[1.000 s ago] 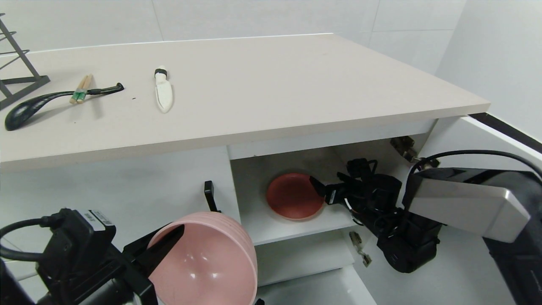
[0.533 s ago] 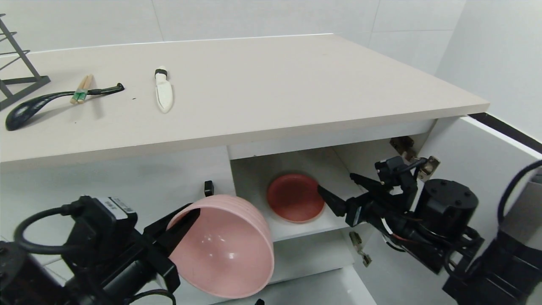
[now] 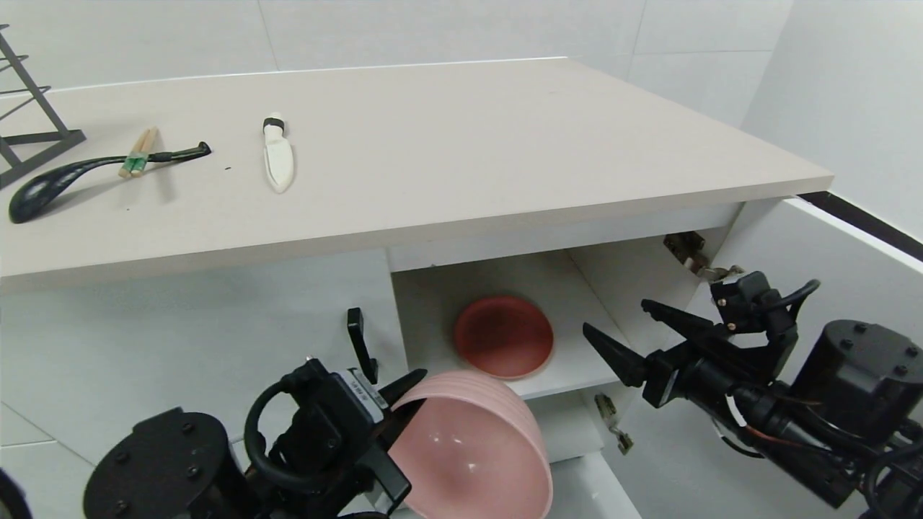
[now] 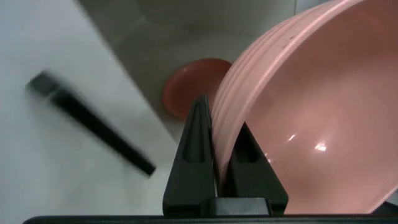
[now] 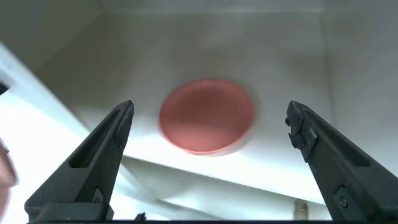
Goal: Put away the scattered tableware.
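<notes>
My left gripper (image 3: 411, 393) (image 4: 221, 149) is shut on the rim of a pink ribbed bowl (image 3: 472, 447) (image 4: 305, 118), held tilted in front of the open cabinet, below its shelf. A red plate (image 3: 503, 336) (image 5: 207, 115) (image 4: 189, 87) lies on the cabinet shelf (image 3: 570, 364). My right gripper (image 3: 629, 333) (image 5: 208, 134) stands open outside the cabinet, to the right of the plate, with nothing between its fingers. On the countertop lie a black ladle (image 3: 65, 176), wooden chopsticks (image 3: 138, 151) across its handle, and a white knife (image 3: 277, 154).
The cabinet door (image 3: 829, 252) stands open on the right, its hinges (image 3: 689, 252) showing. A black handle (image 3: 358, 344) sits on the closed door at left. A dark wire rack (image 3: 32, 108) stands at the counter's far left.
My left arm carried the pink bowl rightward and lower, toward the cabinet opening. My right gripper drew back from the red plate, out of the cabinet to the right.
</notes>
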You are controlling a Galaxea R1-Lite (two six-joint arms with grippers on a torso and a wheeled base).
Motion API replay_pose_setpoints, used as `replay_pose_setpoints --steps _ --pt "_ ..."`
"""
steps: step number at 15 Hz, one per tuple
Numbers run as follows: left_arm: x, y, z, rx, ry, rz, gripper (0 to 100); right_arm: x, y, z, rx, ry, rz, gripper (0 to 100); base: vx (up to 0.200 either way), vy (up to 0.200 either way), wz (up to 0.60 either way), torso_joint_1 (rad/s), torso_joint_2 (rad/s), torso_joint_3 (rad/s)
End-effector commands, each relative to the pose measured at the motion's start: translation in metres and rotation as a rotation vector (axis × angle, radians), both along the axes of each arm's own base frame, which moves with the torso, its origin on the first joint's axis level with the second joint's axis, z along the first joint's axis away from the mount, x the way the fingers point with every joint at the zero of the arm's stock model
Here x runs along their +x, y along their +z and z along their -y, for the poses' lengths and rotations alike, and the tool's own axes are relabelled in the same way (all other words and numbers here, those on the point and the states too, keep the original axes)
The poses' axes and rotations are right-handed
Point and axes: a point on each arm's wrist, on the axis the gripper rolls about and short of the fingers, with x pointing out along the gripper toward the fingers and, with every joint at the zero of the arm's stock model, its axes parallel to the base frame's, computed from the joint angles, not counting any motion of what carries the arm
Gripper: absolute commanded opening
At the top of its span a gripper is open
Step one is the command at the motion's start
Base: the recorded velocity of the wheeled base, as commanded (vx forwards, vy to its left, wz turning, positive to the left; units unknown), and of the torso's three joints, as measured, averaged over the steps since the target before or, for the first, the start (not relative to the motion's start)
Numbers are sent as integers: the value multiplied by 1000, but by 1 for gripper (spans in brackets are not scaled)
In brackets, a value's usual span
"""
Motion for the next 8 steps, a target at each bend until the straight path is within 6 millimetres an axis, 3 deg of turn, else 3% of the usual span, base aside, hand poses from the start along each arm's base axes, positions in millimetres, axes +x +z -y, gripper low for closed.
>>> replay_pose_setpoints --steps 1,5,8 --pt "5 -13 14 54 14 -9 0 9 14 12 31 -62 58 100 0 0 0 0 0 0" --pt "18 -16 45 31 120 21 0 4 18 9 -1 -36 93 100 0 0 0 0 0 0" --pt "28 -27 54 48 203 11 0 2 13 5 -34 -21 89 100 0 0 0 0 0 0"
